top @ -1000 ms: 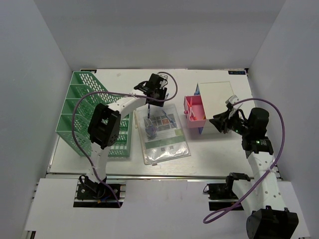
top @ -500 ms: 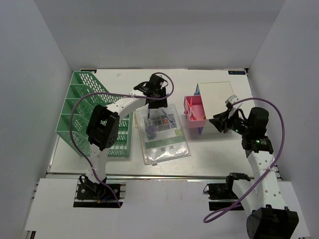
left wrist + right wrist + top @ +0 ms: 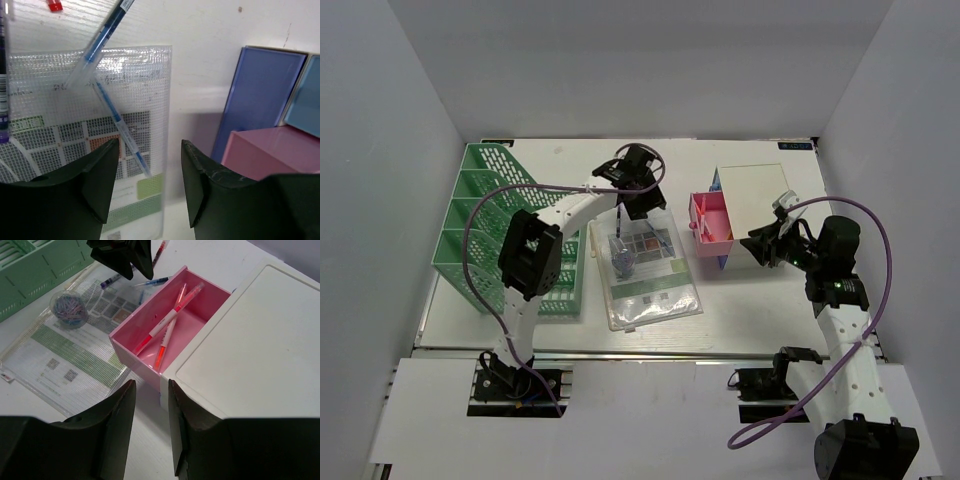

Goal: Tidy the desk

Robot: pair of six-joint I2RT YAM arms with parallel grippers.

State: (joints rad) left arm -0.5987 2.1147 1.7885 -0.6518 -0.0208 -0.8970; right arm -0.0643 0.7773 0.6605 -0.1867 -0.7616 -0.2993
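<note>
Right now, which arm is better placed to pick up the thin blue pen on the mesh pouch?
Left. The left gripper hangs open directly above the thin blue pen on the mesh pouch, with the pen's end below the gap. The right gripper hovers open by the pink drawer, farther away.

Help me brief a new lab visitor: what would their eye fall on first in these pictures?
The pink drawer stands out most, pulled out of the white box on the right with red pens lying inside. A green mesh rack fills the left side. A clear mesh pouch lies in the middle of the desk, with the left claw open above its far end.
</note>
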